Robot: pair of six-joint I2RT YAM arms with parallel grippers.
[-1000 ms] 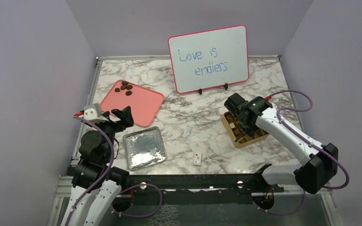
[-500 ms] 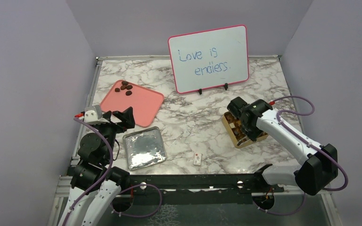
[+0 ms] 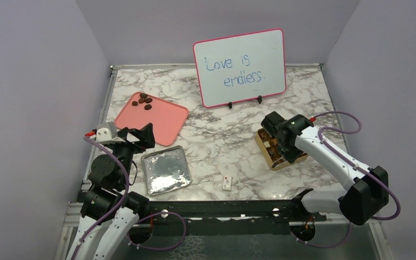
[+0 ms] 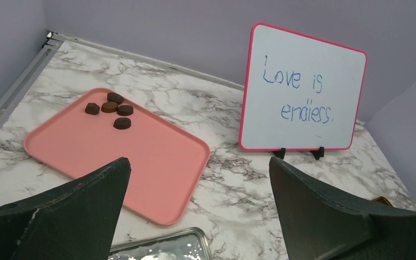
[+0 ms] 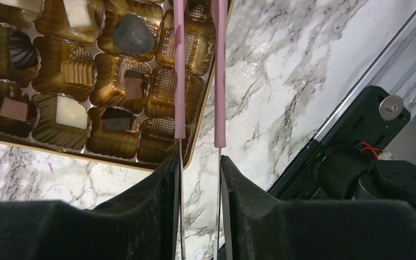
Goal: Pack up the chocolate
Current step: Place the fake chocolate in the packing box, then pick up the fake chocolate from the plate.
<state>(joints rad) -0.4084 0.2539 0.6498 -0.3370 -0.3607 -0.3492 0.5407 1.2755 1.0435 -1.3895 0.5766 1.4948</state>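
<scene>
Several dark brown chocolate pieces (image 3: 143,101) (image 4: 111,108) lie in the far corner of the pink tray (image 3: 160,122) (image 4: 141,157). More pieces, dark, brown and white (image 5: 134,32), sit in cups of the gold box (image 3: 298,158) (image 5: 157,154). My right gripper (image 3: 275,142) (image 5: 200,160) hangs over the box's near edge, shut on metal tongs with pink tips (image 5: 180,81). The tong tips stand slightly apart with nothing between them. My left gripper (image 3: 138,131) (image 4: 199,165) is wide open and empty, at the tray's near edge.
A silver lid (image 3: 165,170) (image 4: 162,249) lies in front of the left gripper. A small white tag (image 3: 227,183) rests near the table's front edge. The whiteboard (image 3: 240,67) (image 4: 303,92) stands at the back. Purple walls close in the sides.
My right wrist has shifted a little to the right and down over the gold box. The left arm has barely moved.
</scene>
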